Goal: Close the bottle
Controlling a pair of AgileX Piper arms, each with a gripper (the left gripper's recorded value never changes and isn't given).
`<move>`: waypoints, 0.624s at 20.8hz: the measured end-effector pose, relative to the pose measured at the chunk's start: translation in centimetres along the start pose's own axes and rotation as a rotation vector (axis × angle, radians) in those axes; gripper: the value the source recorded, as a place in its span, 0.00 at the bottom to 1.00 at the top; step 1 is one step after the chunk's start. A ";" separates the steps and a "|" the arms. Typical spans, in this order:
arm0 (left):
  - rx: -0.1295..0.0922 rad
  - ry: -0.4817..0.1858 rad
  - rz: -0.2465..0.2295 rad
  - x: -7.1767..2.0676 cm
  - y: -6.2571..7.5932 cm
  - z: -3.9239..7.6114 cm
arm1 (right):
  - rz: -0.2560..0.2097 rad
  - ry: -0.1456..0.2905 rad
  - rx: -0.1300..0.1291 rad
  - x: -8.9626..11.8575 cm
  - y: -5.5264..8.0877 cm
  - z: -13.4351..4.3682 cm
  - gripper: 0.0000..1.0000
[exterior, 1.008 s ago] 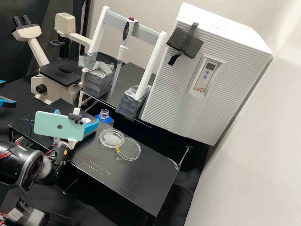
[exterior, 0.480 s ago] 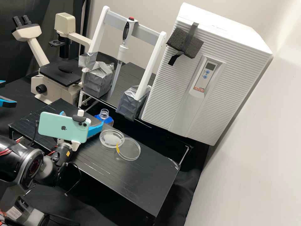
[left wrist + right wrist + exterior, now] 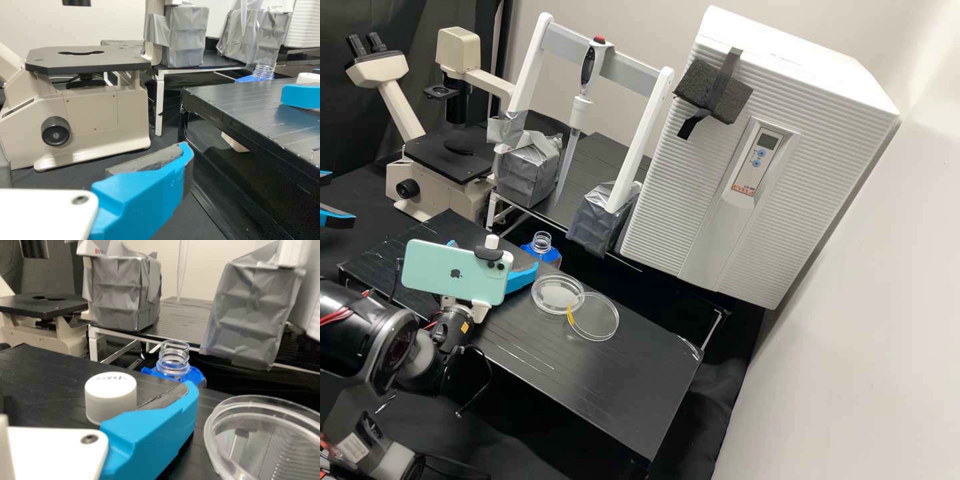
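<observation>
Left gripper, far left edge: jaws apart.
Right gripper, lower left, over black slatted bench: jaws apart.
White cap: upright on the bench beside one finger; faint handwriting on top, illegible.
Bottle, left of centre, just past the bench's far edge: upright, uncapped.
White cabinet, right: small red label.
Pale wall behind.

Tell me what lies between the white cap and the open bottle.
Nothing. In the right wrist view, a bare strip of the black bench runs from the white cap to the open bottle.
</observation>
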 end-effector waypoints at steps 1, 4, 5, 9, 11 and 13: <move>0.000 0.000 0.000 0.00 0.0 0.0 | -0.001 -0.001 0.001 -0.1 -0.1 0.0 1.00; 0.000 0.000 0.000 0.00 0.0 0.0 | 0.006 0.009 0.001 -0.2 -0.1 0.0 0.00; 0.000 0.000 0.000 0.00 0.0 0.0 | 0.007 0.010 0.001 -0.2 -0.1 0.0 0.00; 0.000 0.000 0.000 0.00 0.0 0.0 | 0.006 0.010 0.001 -0.2 -0.1 0.0 0.00; 0.000 0.000 0.000 0.00 0.0 0.0 | 0.006 0.010 0.001 -0.2 -0.1 0.0 0.00; 0.000 0.000 0.000 0.00 0.0 0.0 | 0.008 0.011 0.014 -0.2 0.0 -0.1 0.00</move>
